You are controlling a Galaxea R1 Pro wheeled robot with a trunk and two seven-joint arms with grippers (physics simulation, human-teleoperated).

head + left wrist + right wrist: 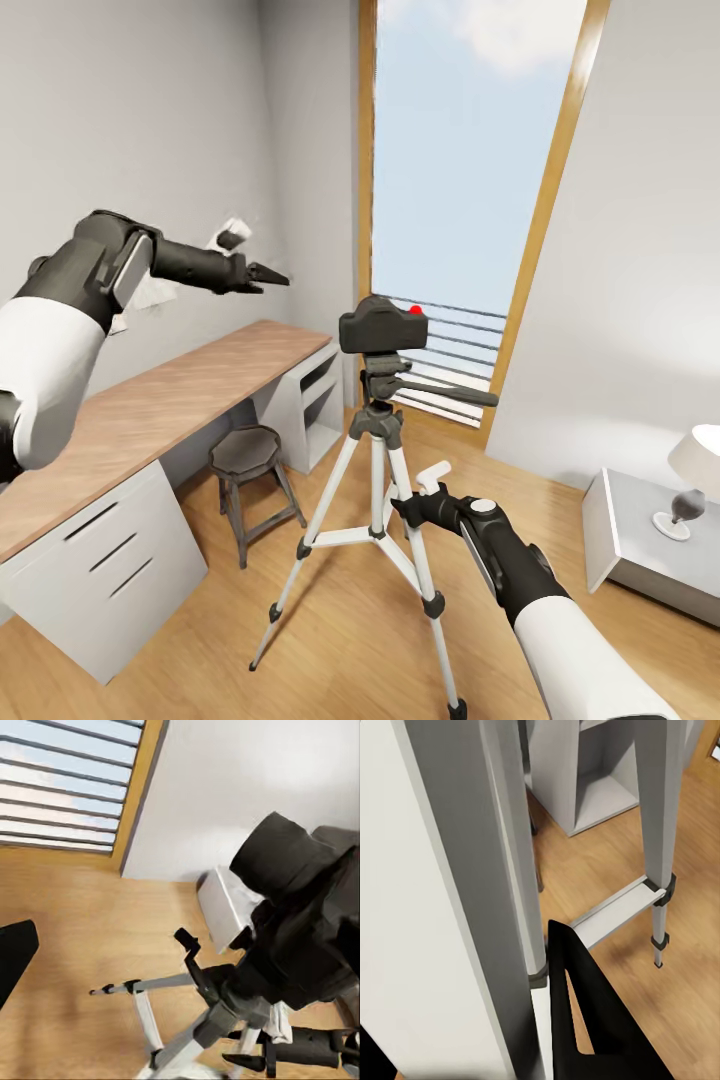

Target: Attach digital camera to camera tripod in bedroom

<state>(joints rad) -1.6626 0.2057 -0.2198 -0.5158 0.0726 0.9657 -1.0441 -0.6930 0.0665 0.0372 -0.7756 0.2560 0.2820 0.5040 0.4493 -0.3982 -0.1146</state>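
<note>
Daylight floods the room from the tall window (455,200), whose pale blue sky renders bright and slightly washed near the top. The light is soft and even: the walls (150,130) read flat grey-white, and the wood floor (350,620) shows only faint, diffuse shadows beneath the stool (250,470) and the camera tripod (380,500). The head view bends straight lines toward its edges, so the window frame leans. Fine edges look jagged and slightly smeared, as in a compressed render. In the left wrist view the digital camera (300,915) is a dark, soft mass with little detail. In the right wrist view a tripod leg, very close, looks blurred and featureless.
</note>
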